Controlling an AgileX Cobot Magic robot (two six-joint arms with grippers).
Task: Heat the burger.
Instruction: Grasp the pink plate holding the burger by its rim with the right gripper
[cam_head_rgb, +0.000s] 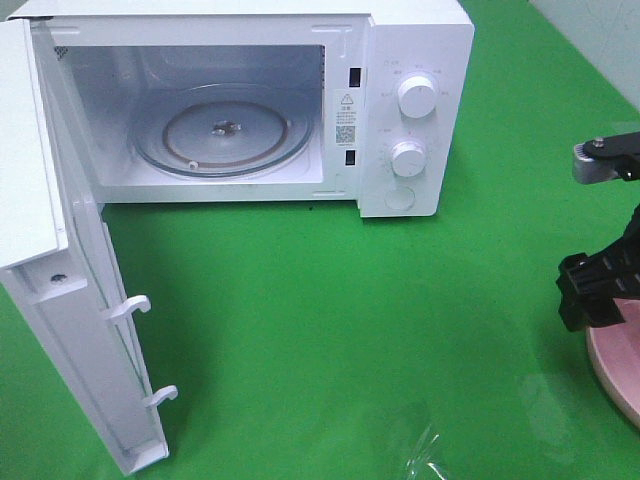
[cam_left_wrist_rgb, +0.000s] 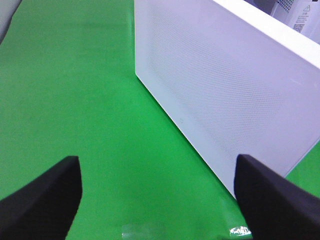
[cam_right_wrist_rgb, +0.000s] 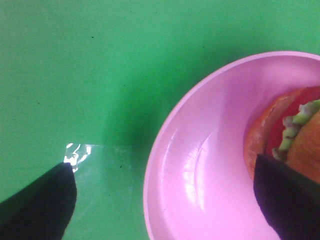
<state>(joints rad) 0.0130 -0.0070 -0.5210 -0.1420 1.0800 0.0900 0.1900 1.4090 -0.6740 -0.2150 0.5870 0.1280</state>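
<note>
Plainly, the microwave (cam_head_rgb: 250, 100) is standing open, and the left gripper (cam_left_wrist_rgb: 157, 185) is hanging beside its door (cam_left_wrist_rgb: 220, 85), fingers spread and holding nothing. The pink plate (cam_right_wrist_rgb: 200, 165) is lying under the right gripper (cam_right_wrist_rgb: 162, 185), whose fingers are gaping wide and empty. The burger (cam_right_wrist_rgb: 287, 127) is sitting on that plate, partly behind one finger rather than centred between the two, so the right arm is sitting nearer.

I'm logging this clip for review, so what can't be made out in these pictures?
Burger: right wrist view, mostly cut off by the edge and a black fingertip; absent from the high view.
Pink plate: high view, cut off by the right edge.
Dial labels: high view, too small to read.
Left gripper: left wrist view, only fingertips show.
</note>
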